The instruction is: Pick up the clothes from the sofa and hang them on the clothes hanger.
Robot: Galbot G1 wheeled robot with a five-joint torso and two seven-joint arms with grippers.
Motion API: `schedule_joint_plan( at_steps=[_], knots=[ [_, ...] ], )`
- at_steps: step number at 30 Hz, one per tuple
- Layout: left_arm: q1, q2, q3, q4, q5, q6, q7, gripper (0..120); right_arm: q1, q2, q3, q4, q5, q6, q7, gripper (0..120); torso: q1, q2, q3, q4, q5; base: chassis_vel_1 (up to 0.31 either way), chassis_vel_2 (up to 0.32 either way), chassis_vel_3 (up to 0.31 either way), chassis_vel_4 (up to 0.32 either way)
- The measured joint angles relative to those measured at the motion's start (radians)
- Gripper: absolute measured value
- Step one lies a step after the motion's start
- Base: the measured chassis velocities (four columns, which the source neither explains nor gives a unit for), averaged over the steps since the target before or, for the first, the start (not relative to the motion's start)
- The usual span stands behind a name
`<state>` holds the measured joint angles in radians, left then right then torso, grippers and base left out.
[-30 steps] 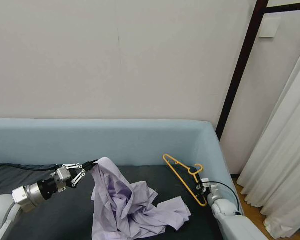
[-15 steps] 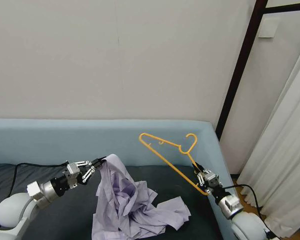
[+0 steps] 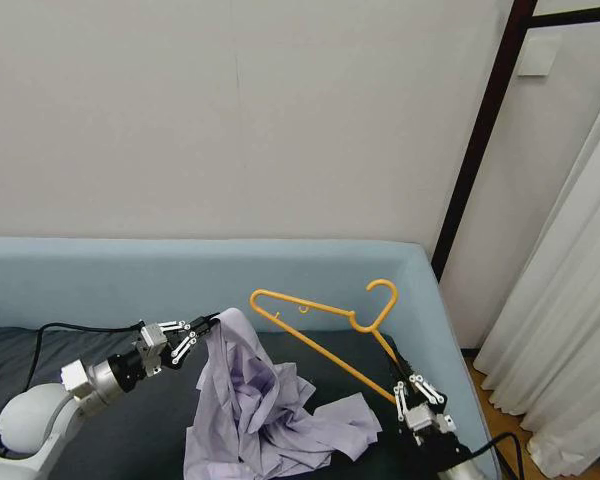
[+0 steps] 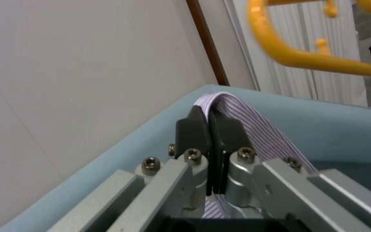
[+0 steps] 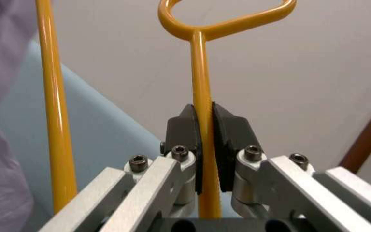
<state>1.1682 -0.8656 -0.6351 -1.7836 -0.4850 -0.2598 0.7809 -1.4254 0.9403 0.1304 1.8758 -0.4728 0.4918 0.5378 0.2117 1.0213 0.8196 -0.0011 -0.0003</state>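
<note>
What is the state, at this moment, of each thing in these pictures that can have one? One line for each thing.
Left tool: shut on an edge of the shirt, raised above the seat.
Shirt: crumpled, one edge lifted, the rest lying on the sofa.
Right tool: shut on a bar of the hanger.
Hanger: held in the air, tilted, hook uppermost, nothing hung on it.

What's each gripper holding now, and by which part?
Left gripper: shut on the lilac striped cloth shirt, pinching a raised fold. Right gripper: shut on the orange plastic clothes hanger, clamping one thin bar near its lower corner.
</note>
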Motion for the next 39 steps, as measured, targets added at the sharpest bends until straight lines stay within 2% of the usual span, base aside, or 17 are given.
schedule_joint_plan(
  at_steps=[4,8,18,27,32,36,39],
  knots=[
    [-0.002,0.006,0.000,0.000,-0.003,0.000,-0.003,0,-0.025,0.008,0.001,-0.017,-0.098,0.014,0.000,5,0.000,0.000,0.000,0.0000,0.0001,0.000,0.000,0.000,0.000],
    [0.000,0.006,-0.001,-0.005,-0.005,0.000,-0.005,0,-0.040,0.007,-0.007,-0.016,-0.168,-0.079,0.009,5,0.000,0.000,0.000,0.0000,0.0000,0.000,0.000,0.000,0.000],
    [0.008,-0.006,0.003,-0.024,-0.004,0.000,-0.005,0,-0.024,0.024,-0.052,-0.034,-0.178,-0.201,0.069,5,0.000,0.000,0.000,0.0000,0.0000,0.000,0.000,0.000,0.000],
    [0.030,-0.036,0.024,-0.074,0.008,0.000,0.003,0,-0.015,0.024,-0.079,0.015,-0.155,-0.283,0.073,5,0.000,0.000,0.000,-0.0001,0.0001,0.000,0.000,0.000,0.000],
    [0.074,-0.083,0.065,-0.113,0.045,-0.007,0.005,0,0.019,0.030,-0.105,0.029,-0.149,-0.304,0.052,5,0.000,0.000,0.000,0.0000,0.0001,0.000,0.000,0.000,0.000],
    [0.112,-0.164,0.108,-0.127,0.099,-0.027,0.004,0,0.072,0.025,-0.149,0.002,-0.150,-0.325,0.024,5,0.000,0.000,0.000,0.0001,0.0001,0.000,0.000,0.000,0.000],
    [0.123,-0.197,0.124,-0.126,0.112,-0.039,0.007,0,0.092,0.023,-0.167,-0.020,-0.156,-0.324,0.015,5,0.000,0.000,0.000,-0.0001,0.0003,0.000,0.000,0.000,0.000]
  ],
)
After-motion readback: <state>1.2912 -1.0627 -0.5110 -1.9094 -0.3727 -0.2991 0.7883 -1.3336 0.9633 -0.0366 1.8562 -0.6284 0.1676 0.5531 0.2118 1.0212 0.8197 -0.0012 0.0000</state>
